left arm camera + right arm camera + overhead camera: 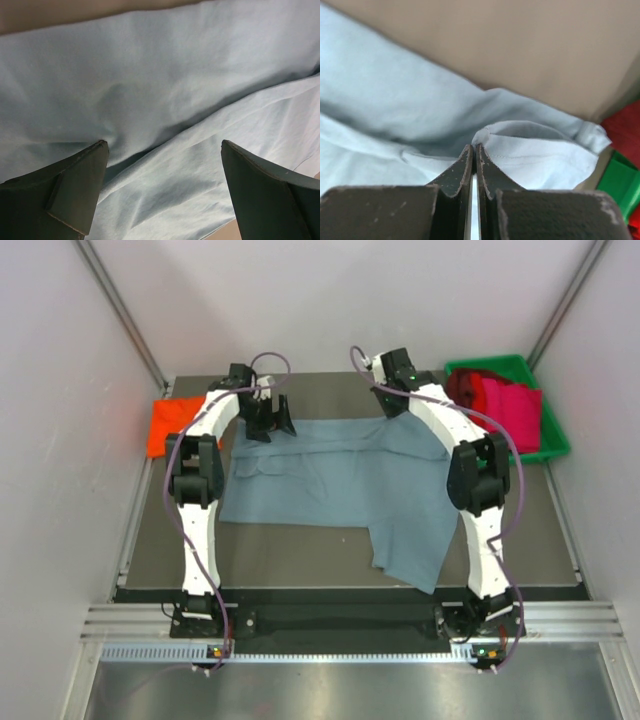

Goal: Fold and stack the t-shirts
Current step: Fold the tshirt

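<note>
A large slate blue-grey t-shirt [330, 480] lies spread across the dark table, one part hanging toward the near edge. My right gripper [475, 146] is shut on a raised fold of the blue-grey t-shirt [535, 155] near its far right hem; from above, that right gripper [393, 405] sits at the shirt's far right corner. My left gripper [163, 145] stands open just above the creased blue-grey t-shirt [165, 90], and from above the left gripper [272, 426] is at the far left corner. An orange-red t-shirt [170, 425] lies folded at the far left. Crimson t-shirts [512, 408] fill the bin.
A green plastic bin [556, 440] stands at the far right of the table, and its green rim [620, 185] shows in the right wrist view. White walls enclose the table on three sides. Bare table [300, 555] lies between the shirt and the arm bases.
</note>
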Robot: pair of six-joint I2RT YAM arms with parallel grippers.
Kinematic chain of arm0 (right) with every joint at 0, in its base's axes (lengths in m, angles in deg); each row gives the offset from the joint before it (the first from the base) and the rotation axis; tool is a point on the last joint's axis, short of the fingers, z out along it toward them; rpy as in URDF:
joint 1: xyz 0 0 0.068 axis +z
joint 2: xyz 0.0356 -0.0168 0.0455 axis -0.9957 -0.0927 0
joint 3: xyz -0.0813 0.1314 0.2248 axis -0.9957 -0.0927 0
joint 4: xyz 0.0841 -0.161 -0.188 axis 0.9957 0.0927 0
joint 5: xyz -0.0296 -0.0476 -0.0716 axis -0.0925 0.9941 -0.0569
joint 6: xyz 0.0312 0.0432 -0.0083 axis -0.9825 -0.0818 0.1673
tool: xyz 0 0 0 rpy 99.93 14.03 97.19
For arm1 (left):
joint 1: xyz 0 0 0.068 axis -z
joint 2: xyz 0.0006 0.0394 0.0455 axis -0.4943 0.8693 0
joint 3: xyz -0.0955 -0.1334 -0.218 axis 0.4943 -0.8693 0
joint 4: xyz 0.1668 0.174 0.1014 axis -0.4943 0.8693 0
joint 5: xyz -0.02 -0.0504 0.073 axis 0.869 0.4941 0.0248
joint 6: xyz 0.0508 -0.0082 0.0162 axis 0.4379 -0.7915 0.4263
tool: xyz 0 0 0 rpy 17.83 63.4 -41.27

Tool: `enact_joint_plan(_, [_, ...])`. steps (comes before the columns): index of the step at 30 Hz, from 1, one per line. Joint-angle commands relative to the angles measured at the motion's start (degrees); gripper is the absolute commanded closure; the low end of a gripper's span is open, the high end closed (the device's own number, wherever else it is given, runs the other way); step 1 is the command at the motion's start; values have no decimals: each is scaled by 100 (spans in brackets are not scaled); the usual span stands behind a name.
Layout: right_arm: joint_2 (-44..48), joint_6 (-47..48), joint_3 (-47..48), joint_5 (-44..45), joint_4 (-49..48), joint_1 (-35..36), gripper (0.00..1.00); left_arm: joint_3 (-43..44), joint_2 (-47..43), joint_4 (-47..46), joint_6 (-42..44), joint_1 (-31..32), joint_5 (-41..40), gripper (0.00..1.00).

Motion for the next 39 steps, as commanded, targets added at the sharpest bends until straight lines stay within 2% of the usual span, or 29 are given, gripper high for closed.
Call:
enact_joint_plan(1, [177, -65, -204, -112, 126, 243, 99, -185, 17, -3, 29, -22, 91, 1])
enact_joint_plan(6, [-157, 14, 58, -33, 126, 287, 100, -116, 175, 6, 81, -40, -41, 1])
enact_joint_plan(10, [-61, 14, -19, 2, 196, 313, 100, -27, 263, 41, 99, -84, -68, 1])
enact_joint_plan(18, [1099, -179, -1345, -15, 301, 480, 100, 43, 246, 6, 38, -198, 3, 1])
enact_joint_plan(30, [2163, -557, -2506, -331, 521, 1192, 99, 228, 325, 59, 20, -224, 20, 1])
enact_joint_plan(33, [2356, -619, -2769, -384, 565, 1341, 87, 202, 299, 85, 46, -233, -15, 1])
enact_joint_plan(37, [2646, -689, -3148, -385, 592, 1359, 59, 166, 272, 94, 46, -242, -41, 1])
enact_joint_plan(39, [2796, -628, -3228, -245, 513, 1342, 52, 166, 272, 94, 55, -242, -50, 1])
